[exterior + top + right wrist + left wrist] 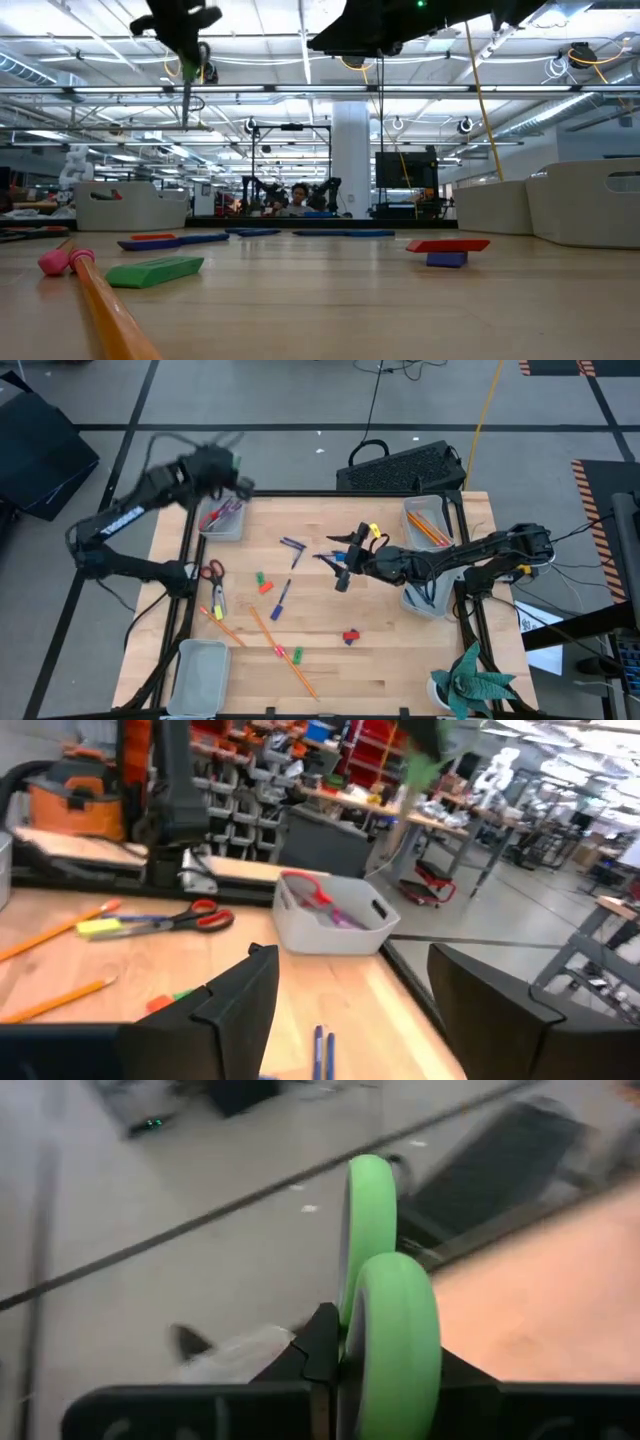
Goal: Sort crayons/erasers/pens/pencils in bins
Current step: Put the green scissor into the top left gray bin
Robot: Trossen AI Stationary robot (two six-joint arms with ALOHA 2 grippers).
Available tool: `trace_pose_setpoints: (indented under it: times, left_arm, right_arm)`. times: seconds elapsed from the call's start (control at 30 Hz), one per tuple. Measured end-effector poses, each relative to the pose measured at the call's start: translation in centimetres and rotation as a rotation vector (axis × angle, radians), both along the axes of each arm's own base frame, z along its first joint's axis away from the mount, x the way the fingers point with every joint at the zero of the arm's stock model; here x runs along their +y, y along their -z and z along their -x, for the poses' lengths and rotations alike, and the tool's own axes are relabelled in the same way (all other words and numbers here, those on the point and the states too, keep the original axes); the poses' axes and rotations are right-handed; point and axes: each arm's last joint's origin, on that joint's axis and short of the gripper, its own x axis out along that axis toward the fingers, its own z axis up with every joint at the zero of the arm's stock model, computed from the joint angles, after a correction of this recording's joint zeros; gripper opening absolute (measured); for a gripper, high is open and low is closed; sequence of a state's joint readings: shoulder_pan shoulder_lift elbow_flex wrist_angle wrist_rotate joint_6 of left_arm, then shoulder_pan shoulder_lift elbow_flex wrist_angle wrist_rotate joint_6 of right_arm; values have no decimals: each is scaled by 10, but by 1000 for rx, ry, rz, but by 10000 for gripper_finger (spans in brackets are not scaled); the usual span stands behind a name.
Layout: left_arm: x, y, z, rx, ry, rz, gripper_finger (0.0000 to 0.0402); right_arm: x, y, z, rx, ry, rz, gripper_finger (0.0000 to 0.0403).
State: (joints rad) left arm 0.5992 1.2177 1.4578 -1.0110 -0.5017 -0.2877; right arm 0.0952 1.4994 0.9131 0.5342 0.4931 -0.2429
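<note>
My left gripper [243, 486] hangs high over the far rim of the far-left bin [222, 520], which holds red and purple pieces. Its fingers hold green-handled scissors. My right gripper [340, 570] reaches to mid-table and is open. Two blue pens [320, 1045] lie on the table between its fingers, and it touches nothing. A blue pen [280, 600], green [258, 577] and red [350, 636] crayons and orange pencils [285, 652] lie flat on the wood. Two bins [430, 520] stand at the right and one [200, 672] at the near left.
Red-handled scissors [213, 582] lie beside a yellow marker at the left. A green leafy thing [470, 682] sits at the near right corner. A black case with a handle lies beyond the far edge. The right arm crosses over the right bins.
</note>
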Motion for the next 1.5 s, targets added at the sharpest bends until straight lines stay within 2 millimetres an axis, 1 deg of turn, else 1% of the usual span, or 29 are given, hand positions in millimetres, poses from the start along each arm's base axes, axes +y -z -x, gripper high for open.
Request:
trace_pose_setpoints:
  times: [0.07,0.17,0.23,0.33,0.43,0.53,0.6,0.7,0.8,0.93,1.1,1.17,1.27,1.37,1.43,1.5]
  left_arm:
    - [16,6,4,47,-53,34,35]
    - [37,25,8,77,-101,145,35]
    - [47,39,11,99,-132,181,35]
    - [58,56,11,146,-131,146,35]
    - [63,75,6,117,-102,114,35]
    - [58,96,8,67,-91,90,35]
    - [49,111,10,62,-111,38,35]
    - [32,130,18,41,-149,-59,35]
    - [16,146,28,-85,-164,-155,35]
    - [-3,177,40,-228,-163,-249,35]
    - [-14,216,53,-294,-228,-367,35]
    - [-16,225,57,-316,-250,-402,37]
    - [-16,235,64,-303,-285,-399,61]
    - [-14,239,67,-271,-303,-381,93]
    - [-13,240,68,-241,-295,-338,118]
    - [-11,236,67,-217,-290,-302,146]
  right_arm:
    - [2,3,0,20,-3,-14,247]
    - [6,7,2,57,-11,-36,247]
    - [10,10,3,91,-21,-38,247]
    - [17,13,4,124,-44,-24,247]
    - [22,16,5,150,-60,-19,247]
    - [25,17,6,167,-70,-16,247]
    - [28,21,8,177,-78,-14,247]
    - [31,28,12,181,-86,-14,247]
    - [31,33,15,168,-82,-28,247]
    - [30,37,17,143,-79,-42,247]
    - [30,37,17,133,-74,-65,247]
    - [30,37,17,127,-73,-70,247]
    - [30,36,17,121,-73,-71,247]
    - [30,35,16,107,-74,-74,247]
    - [30,34,16,101,-74,-75,247]
    - [30,34,16,94,-75,-76,247]
